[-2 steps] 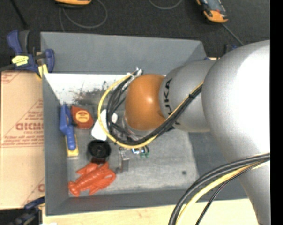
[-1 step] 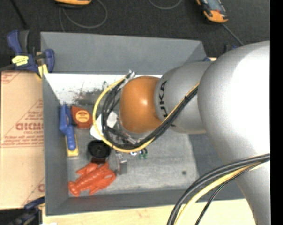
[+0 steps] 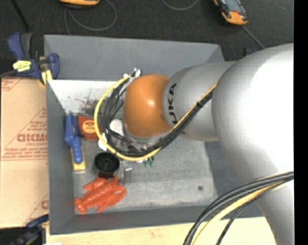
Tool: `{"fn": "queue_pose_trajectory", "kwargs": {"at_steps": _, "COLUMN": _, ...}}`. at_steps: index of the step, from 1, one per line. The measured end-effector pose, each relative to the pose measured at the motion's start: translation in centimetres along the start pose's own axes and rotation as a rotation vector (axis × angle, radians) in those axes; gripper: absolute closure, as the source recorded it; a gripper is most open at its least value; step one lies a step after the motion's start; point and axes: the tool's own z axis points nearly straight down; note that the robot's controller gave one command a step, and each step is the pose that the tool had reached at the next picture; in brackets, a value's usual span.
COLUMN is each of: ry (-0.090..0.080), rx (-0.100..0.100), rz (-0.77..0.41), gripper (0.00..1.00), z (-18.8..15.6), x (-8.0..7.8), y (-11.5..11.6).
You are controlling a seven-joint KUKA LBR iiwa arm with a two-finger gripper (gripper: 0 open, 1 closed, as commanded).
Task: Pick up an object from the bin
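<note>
The gripper (image 3: 123, 168) sits low in the left half of the bin (image 3: 144, 55), beside a black round cap (image 3: 106, 162).
The black round cap lies just beside it toward the left wall, and an orange lobster toy (image 3: 99, 195) stretches along the near wall. I cannot tell whether the gripper is spread or pressed together.

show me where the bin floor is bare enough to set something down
The widest bare patch is the floor right of the red lobster, between the arm and the near wall. The left side is crowded: blue tool, orange block, black cap and lobster lie close together.
</note>
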Motion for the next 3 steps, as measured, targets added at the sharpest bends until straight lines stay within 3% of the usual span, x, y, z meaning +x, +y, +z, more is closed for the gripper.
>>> {"fn": "queue_pose_trajectory", "kwargs": {"at_steps": 1, "ry": -0.002, "rx": 0.001, "rz": -0.02, "gripper": 0.0, "z": 0.28, "x": -0.52, "y": 1.61}}
{"fn": "queue_pose_trajectory", "kwargs": {"at_steps": 2, "ry": 0.001, "rx": 0.0, "rz": -0.106, "gripper": 1.0, "z": 1.19, "x": -0.49, "y": 1.5}}
{"fn": "queue_pose_trajectory", "kwargs": {"at_steps": 3, "ry": 0.0, "rx": 0.0, "rz": -0.105, "gripper": 1.0, "z": 1.19, "x": -0.49, "y": 1.5}}
